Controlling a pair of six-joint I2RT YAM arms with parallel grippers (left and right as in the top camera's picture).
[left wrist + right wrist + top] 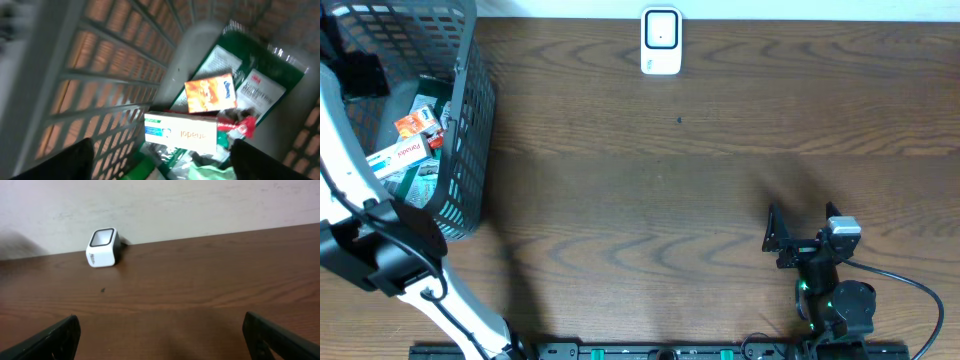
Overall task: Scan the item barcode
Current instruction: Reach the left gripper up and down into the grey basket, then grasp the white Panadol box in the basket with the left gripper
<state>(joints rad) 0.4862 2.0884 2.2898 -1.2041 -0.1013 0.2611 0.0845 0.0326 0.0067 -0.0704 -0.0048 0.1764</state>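
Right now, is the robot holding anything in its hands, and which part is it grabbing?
Nothing is held. The left gripper hangs open over the boxes in the basket, and the right gripper is open above the table.

The left arm [460, 312] has white links and black joints; the right arm [830, 275] is black with green lights [804, 290] and a trailing cable [910, 283].
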